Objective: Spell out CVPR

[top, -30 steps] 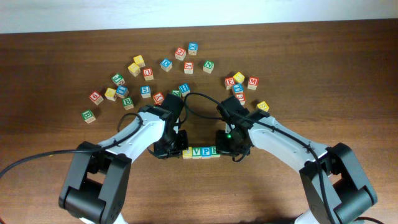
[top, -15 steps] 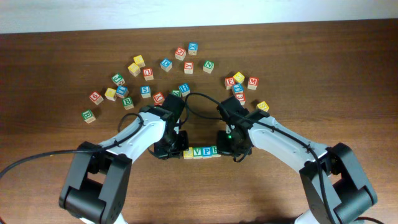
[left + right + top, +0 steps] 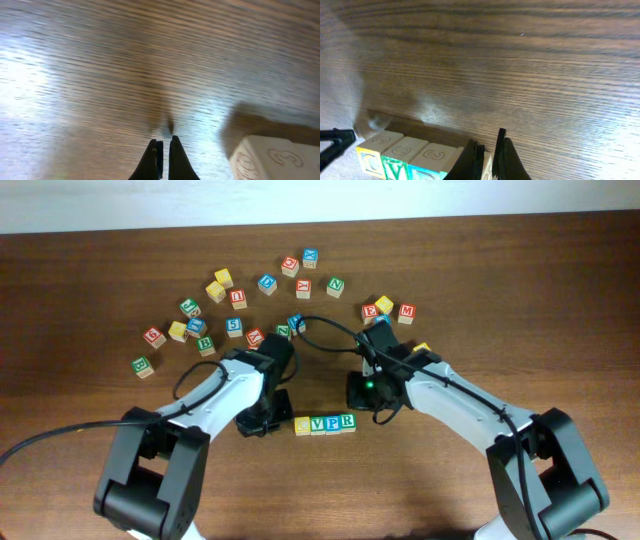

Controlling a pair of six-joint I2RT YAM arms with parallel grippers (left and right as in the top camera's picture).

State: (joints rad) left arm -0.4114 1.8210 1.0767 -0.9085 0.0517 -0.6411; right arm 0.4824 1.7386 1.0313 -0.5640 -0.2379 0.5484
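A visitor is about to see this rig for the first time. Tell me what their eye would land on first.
The row of four blocks reading C, V, P, R, at mid-table between the two arms, draws the eye first. The left gripper and right gripper sit near the ends of that row, fingers closed and holding nothing. Beyond them, loose letter blocks scatter in an arc across the far side of the wooden table.

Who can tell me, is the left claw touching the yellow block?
Apart. The left wrist view shows bare table between the left gripper, its fingers shut, and the yellow block at lower right.
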